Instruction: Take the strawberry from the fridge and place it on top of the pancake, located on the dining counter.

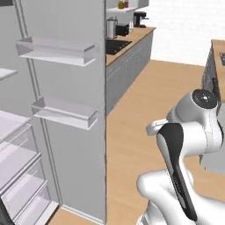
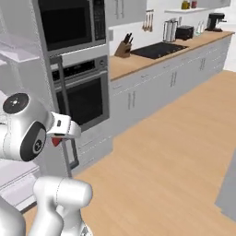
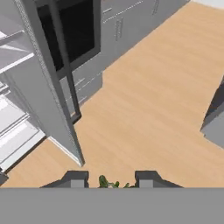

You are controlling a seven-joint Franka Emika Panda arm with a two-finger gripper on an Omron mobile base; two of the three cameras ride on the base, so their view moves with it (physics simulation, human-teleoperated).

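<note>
My gripper (image 3: 110,178) is shut on the strawberry (image 3: 109,183), whose green leaves poke up between the two dark fingertips. In the right base view a bit of the red strawberry (image 2: 56,141) shows under the white hand, held over the wooden floor. The fridge (image 1: 74,114) stands open at the left, its door (image 3: 43,92) carrying white shelves. A corner of the dining counter (image 1: 218,46) shows at the far right. The pancake is out of view.
A wall oven and microwave (image 2: 78,87) stand beside the fridge. Further along runs the wall counter (image 2: 152,57) with a cooktop, knife block and toaster. Open wooden floor (image 3: 148,96) lies ahead. A grey block (image 3: 215,124) juts in from the right.
</note>
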